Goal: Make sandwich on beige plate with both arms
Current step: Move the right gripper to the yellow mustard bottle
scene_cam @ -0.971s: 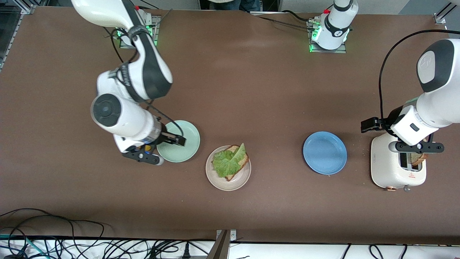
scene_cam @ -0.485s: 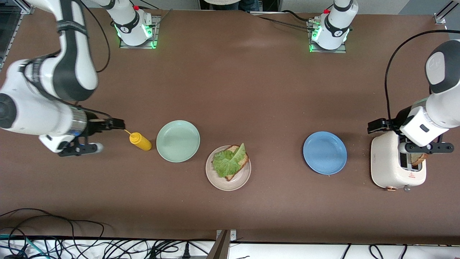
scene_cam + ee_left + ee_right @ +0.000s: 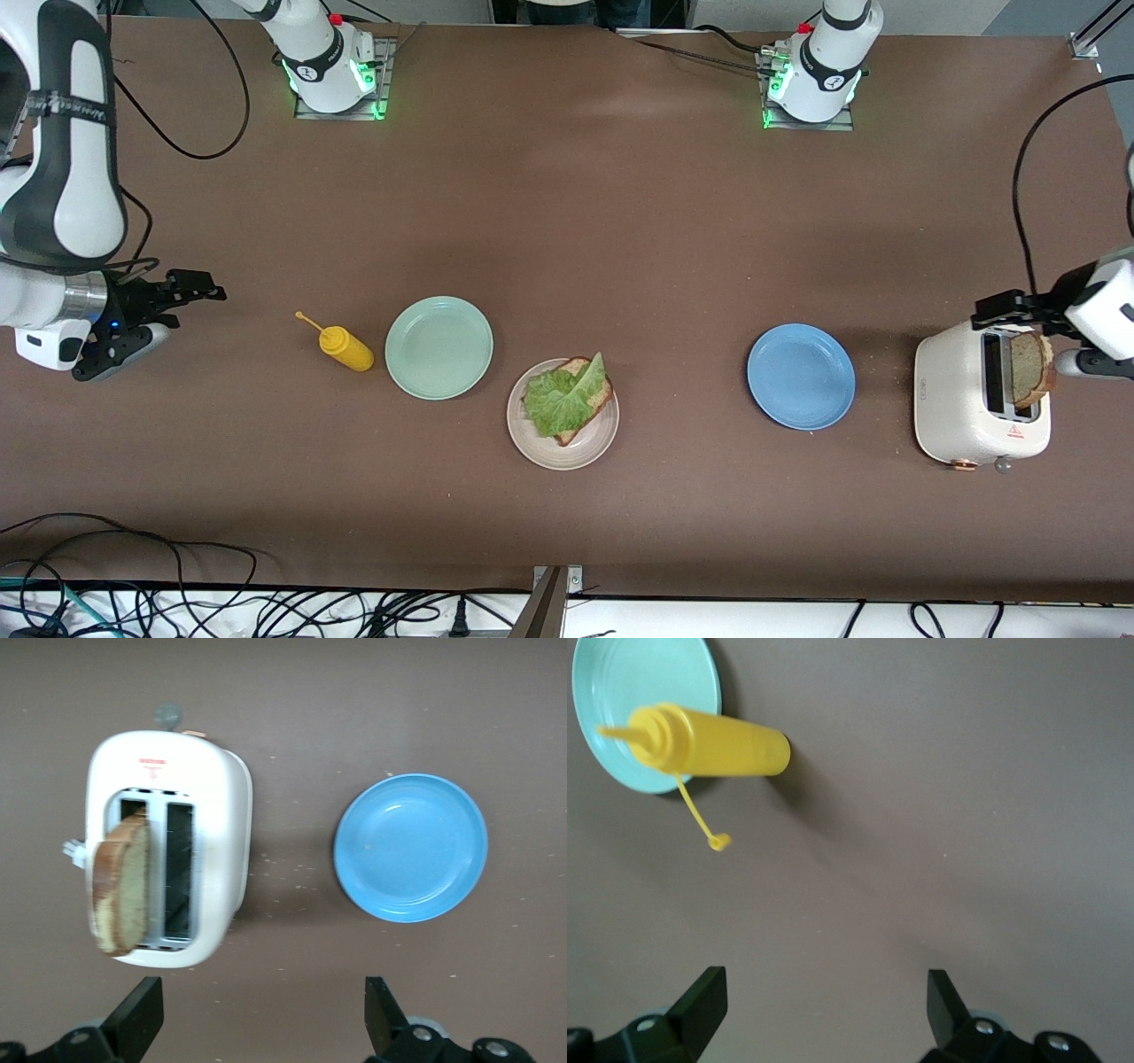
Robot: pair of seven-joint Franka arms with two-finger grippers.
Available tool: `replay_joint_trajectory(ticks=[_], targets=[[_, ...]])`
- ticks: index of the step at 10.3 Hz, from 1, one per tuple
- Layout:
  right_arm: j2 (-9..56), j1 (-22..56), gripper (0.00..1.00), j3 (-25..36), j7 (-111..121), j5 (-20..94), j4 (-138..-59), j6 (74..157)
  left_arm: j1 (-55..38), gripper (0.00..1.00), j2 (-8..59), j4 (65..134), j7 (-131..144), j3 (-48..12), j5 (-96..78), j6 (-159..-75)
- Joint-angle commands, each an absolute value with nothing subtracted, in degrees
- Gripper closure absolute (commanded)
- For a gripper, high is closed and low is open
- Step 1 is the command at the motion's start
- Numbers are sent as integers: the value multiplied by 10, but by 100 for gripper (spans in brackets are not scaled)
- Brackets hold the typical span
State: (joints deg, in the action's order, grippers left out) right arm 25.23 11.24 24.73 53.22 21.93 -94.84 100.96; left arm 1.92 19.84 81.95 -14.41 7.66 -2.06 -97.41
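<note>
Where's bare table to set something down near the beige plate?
Widest bare patch: between the beige plate and the blue plate. The whole strip between the plates and the arm bases is bare too. It is tighter toward the right arm's end: green plate nearly touches the beige one, mustard bottle beside it.

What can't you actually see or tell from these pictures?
- Bread on the beige plate: the lettuce covers most of it in the front view, so its slice count is hidden.
- Toaster slots: their insides are dark in the left wrist view; only one slice shows.
- Left arm: cut off by the front view's edge.
</note>
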Motion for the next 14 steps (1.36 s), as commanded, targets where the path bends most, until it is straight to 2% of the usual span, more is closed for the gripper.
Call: replay_joint_trajectory(ticks=[1, 5, 8, 11, 14], targets=[[288, 70, 0, 238, 720, 323, -983, 1045, 53, 0, 224, 787, -212, 73, -4, -985], [366, 40, 0, 235, 1039, 510, -984, 1035, 70, 0, 260, 787, -229, 73, 38, -1055], [416, 39, 0, 226, 1244, 632, -984, 985, 74, 0, 285, 787, -229, 73, 39, -1085], [455, 27, 0, 188, 1363, 715, -984, 963, 82, 0, 316, 788, -229, 73, 40, -1128], [483, 25, 0, 169, 1375, 769, -983, 898, 85, 2, 344, 788, -229, 73, 40, -1137]])
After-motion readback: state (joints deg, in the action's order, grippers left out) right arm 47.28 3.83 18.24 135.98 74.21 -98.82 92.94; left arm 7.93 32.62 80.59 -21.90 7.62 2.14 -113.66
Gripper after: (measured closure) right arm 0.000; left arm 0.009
